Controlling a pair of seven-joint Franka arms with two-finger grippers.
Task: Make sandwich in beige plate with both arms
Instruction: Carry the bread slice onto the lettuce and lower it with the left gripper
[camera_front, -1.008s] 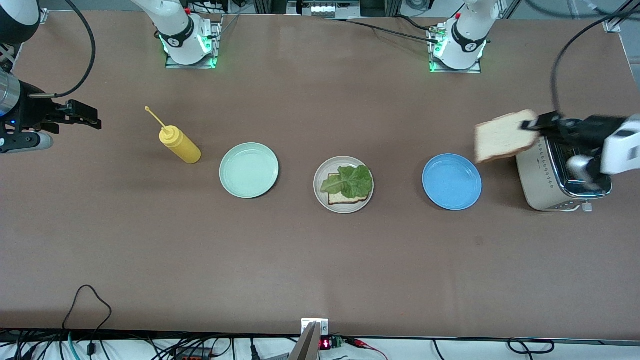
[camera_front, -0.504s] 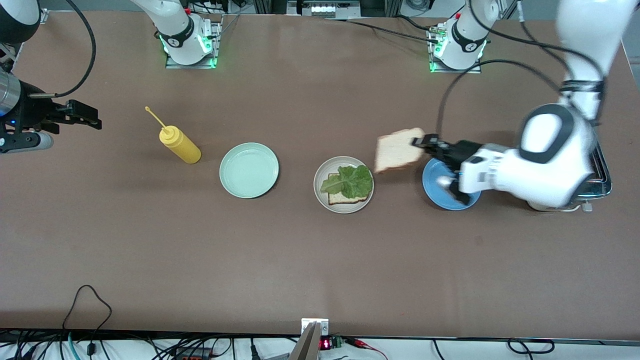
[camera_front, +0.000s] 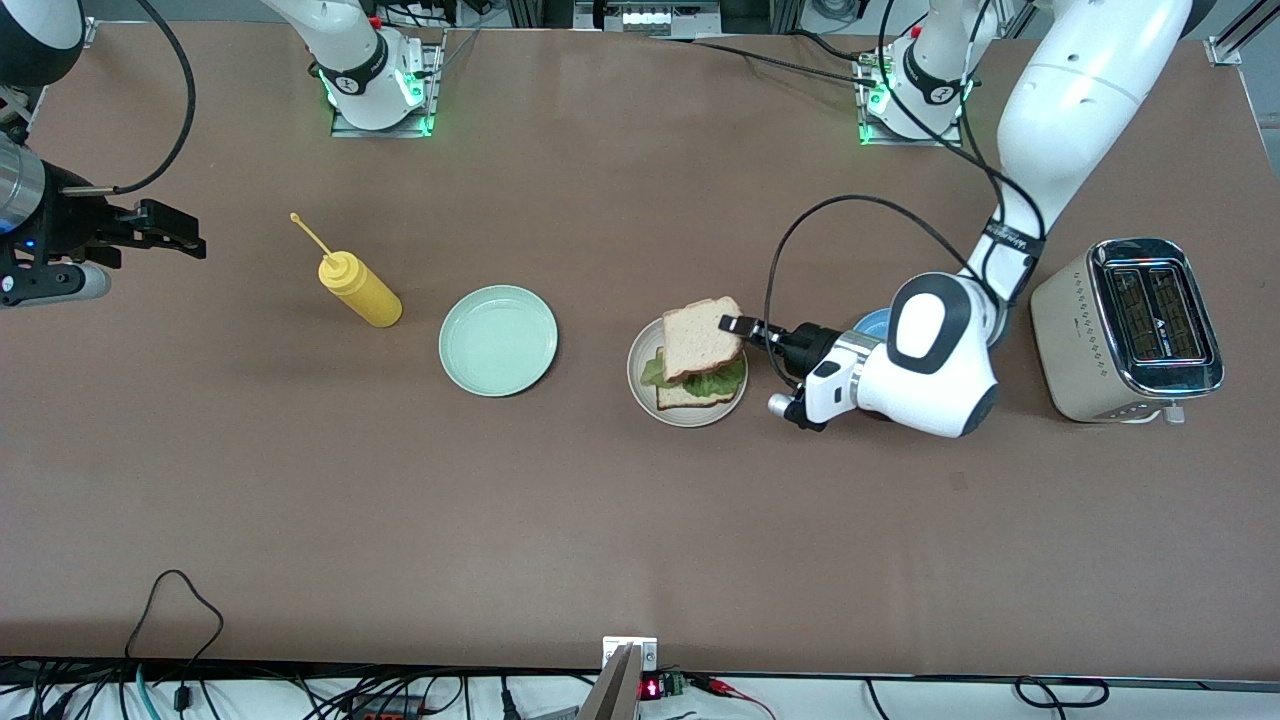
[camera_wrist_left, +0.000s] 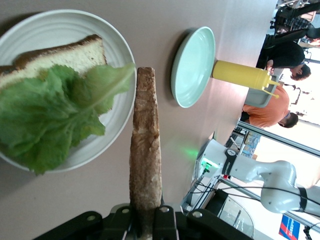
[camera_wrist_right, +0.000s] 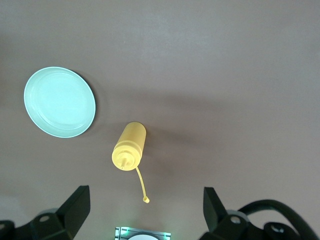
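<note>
- Table (camera_front: 600, 520): a brown top, my two bases along its back edge.
- Left arm (camera_front: 1060, 110): I reach from my base down over the blue plate (camera_front: 868, 322), which shows only as a sliver past my wrist.
- Toaster (camera_front: 1125, 328): it stands at my left arm's end of the table.
- Right gripper (camera_front: 170, 232): it waits with fingers spread wide, empty, over the table at my right arm's end.
- Green plate (camera_front: 498, 340): it sits bare between the mustard bottle (camera_front: 360, 288) and the beige plate (camera_front: 690, 412).
- Beige plate: mid-table, it carries a bread slice topped with lettuce (camera_front: 715, 383).
- Top slice (camera_front: 703, 337): my left gripper (camera_front: 733, 324) is clenched on its edge, holding it tilted over the lettuce; I cannot tell whether they touch.
</note>
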